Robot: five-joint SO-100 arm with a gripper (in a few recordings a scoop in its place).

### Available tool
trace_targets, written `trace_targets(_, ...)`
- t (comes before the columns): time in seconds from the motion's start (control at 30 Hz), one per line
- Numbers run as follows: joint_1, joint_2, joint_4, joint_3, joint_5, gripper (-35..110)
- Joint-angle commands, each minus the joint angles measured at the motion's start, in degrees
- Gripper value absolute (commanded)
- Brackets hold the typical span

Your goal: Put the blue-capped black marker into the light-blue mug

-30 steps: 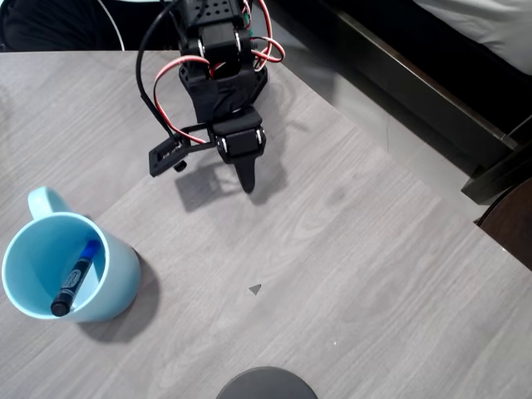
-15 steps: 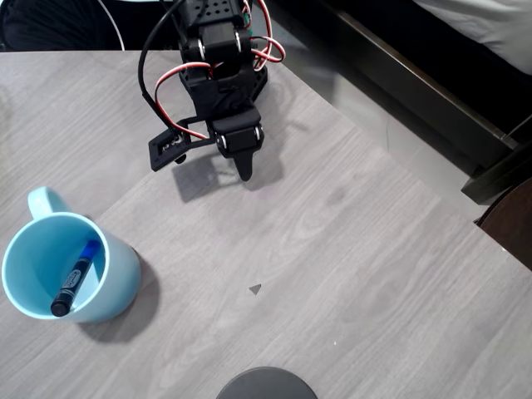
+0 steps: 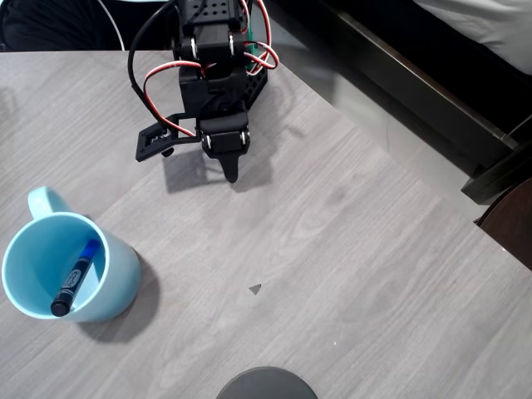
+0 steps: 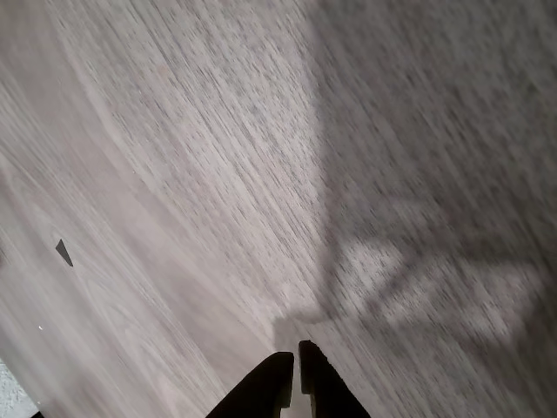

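With the blue-capped black marker (image 3: pixel 76 278) lying inside the light-blue mug (image 3: pixel 116 274), the task is looking finished; the gripper (image 4: pixel 294 367), jaws nearly closed and empty, is needing only to park.

Likely a home bedroom: grey wood-grain table (image 3: pixel 349 274) beside a dark bed frame (image 3: pixel 416 91) with pale bedding (image 3: pixel 490 25).

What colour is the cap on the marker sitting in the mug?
Bright blue, clearest in the overhead view: the marker leans inside the light-blue mug.
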Motion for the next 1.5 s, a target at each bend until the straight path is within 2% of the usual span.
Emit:
trace_targets(0.0, 0.5, 1.4, 0.7, 0.3, 0.4, 0)
trace_targets(1.47, 0.5, 1.4, 0.7, 0.3, 0.4, 0)
